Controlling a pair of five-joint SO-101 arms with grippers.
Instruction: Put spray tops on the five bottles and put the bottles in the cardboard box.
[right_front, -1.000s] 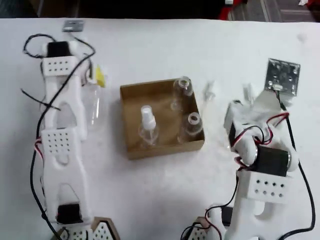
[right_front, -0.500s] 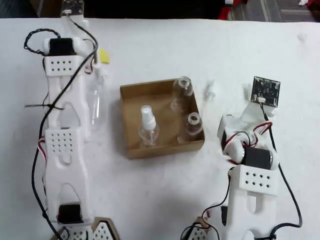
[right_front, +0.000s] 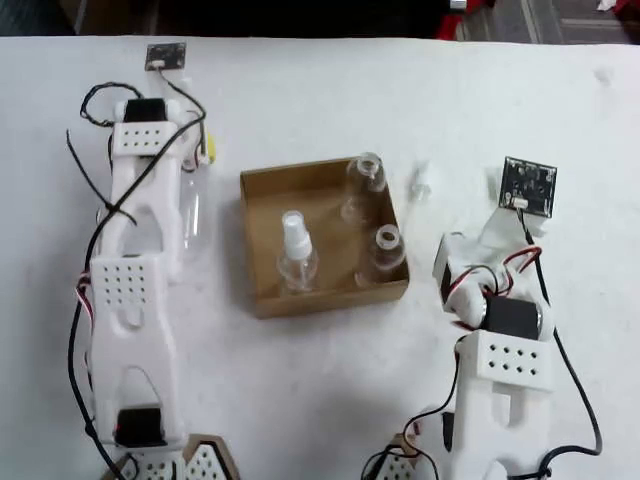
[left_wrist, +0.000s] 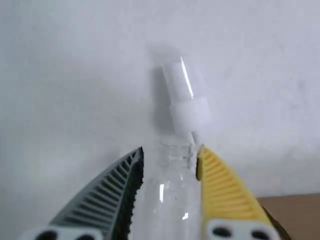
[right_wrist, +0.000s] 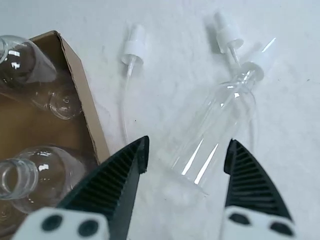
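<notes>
Jaws first: on the left gripper (left_wrist: 170, 151) the grey one and the yellow one are pinched in on the shoulder of a clear plastic bottle (left_wrist: 167, 200). They touch it on both sides, so it's got hold of that. Just past the jaw tips lies a white spray top with a clear cap (left_wrist: 182, 97). It's tilted a bit off the bottle's line, with its stem end right at the bottle's open mouth. Behind all that is the white table (left_wrist: 60, 75).

Over on the right gripper (right_wrist: 189, 145), the two black jaws are spread wide and holding nothing. A second clear bottle (right_wrist: 215, 125) lies on its side on the table in the gap between them, neck pointing away from the jaws. A small white sprayer (right_wrist: 227, 32) lies at that neck end; can't tell if its stem is actually in the mouth. Out past one black jaw there's a loose white spray head with a long thin tube (right_wrist: 131, 47). Just beside that is the wall of the brown cardboard box (right_wrist: 82, 95).

From the high view, the box holds three upright bottles. One is a capped bottle (right_front: 297, 250) with its sprayer on. The other two are an open-necked bottle (right_front: 365, 185) and another open bottle (right_front: 383, 255), both along the box side nearer the right gripper.
</notes>
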